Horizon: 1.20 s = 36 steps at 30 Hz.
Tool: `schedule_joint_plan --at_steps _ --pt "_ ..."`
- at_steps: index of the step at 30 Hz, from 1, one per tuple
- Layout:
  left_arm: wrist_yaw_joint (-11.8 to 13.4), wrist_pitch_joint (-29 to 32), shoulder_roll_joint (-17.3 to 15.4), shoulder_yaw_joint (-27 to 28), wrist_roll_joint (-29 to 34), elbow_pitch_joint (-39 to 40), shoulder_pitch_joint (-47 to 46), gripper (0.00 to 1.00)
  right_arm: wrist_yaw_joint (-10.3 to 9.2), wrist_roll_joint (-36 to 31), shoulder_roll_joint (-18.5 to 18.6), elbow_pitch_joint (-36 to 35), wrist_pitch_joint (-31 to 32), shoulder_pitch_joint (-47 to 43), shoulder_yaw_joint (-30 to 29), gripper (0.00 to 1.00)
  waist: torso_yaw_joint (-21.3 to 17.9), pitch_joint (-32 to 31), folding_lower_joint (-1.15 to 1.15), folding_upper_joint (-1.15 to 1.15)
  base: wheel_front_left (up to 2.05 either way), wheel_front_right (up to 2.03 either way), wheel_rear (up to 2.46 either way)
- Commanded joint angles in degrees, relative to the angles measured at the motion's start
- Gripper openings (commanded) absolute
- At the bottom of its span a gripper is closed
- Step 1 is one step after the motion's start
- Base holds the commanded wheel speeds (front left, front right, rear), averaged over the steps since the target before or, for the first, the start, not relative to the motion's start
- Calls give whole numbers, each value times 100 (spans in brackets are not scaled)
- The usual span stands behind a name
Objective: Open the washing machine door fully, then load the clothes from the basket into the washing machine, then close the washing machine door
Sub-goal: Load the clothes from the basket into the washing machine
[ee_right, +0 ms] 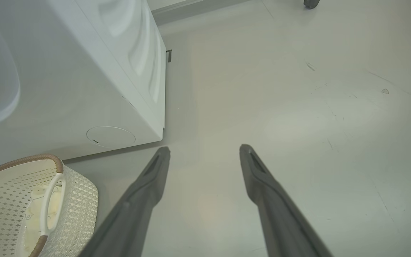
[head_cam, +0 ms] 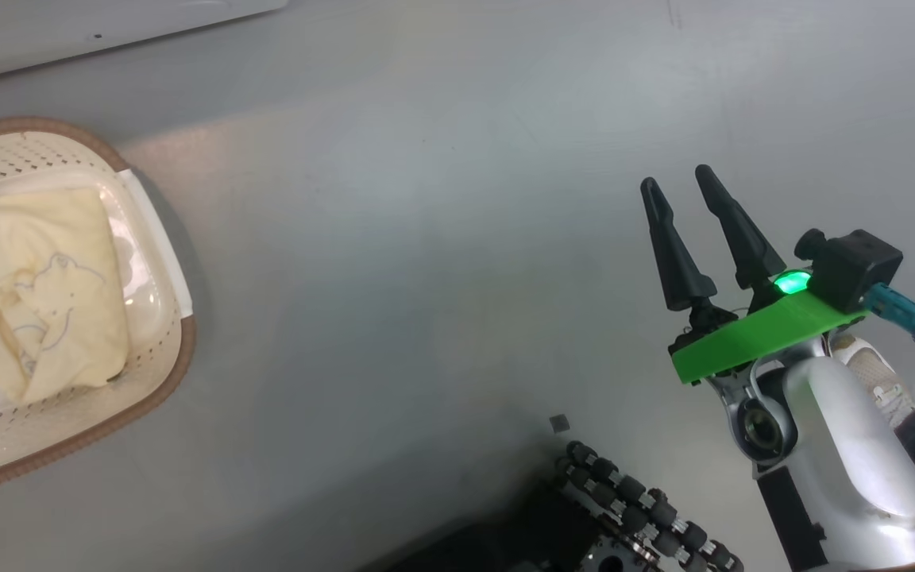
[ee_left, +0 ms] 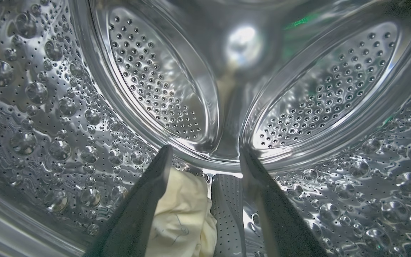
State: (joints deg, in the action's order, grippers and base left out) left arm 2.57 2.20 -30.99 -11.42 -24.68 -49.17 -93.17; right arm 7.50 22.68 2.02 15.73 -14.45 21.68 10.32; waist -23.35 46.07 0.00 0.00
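Observation:
My left gripper (ee_left: 205,153) is inside the washing machine's perforated steel drum (ee_left: 66,107), its fingers spread open. A cream-yellow garment (ee_left: 184,210) lies on the drum floor just below and between them, loose from the pads. The cream basket (head_cam: 152,262) with a brown rim sits on the floor at the left of the head view, holding more cream clothes (head_cam: 28,294) with cartoon prints. My right gripper (head_cam: 684,187) hangs open over bare floor, well to the right of the basket. In the right wrist view the washing machine's white body (ee_right: 84,71) stands behind the basket (ee_right: 77,200). The washing machine door is out of view.
Grey floor (head_cam: 426,238) spreads between the basket and my right arm. The robot's dark base with roller wheels (head_cam: 640,508) shows at the bottom of the head view. A caster wheel (ee_right: 311,3) stands far off at the top of the right wrist view.

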Motion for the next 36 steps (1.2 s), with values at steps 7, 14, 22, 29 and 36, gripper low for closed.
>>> schedule_joint_plan --at_steps 7,14,22,29,36 --pt "139 -333 5 -84 75 152 763 100 -1 -167 86 -14 -54 -131 -167 100 270 -390 0 0 0 0 0" --pt "353 -978 359 21 -144 344 1931 100 -1 -461 86 -17 25 -318 -516 100 627 -942 0 0 0 0 0" --pt "468 -1474 899 -12 -346 890 3346 100 -1 -861 86 -351 366 -707 -1012 100 1108 -1621 0 0 0 0 0" --pt "604 -1654 1225 -70 -424 1845 4986 100 -1 -1097 86 -625 726 -1102 -1250 100 1404 -2285 0 0 0 0 0" --pt "975 -1696 1389 -207 -276 2995 6597 100 -1 -1254 86 -826 1016 -1436 -1395 100 1671 -2849 0 0 0 0 0"
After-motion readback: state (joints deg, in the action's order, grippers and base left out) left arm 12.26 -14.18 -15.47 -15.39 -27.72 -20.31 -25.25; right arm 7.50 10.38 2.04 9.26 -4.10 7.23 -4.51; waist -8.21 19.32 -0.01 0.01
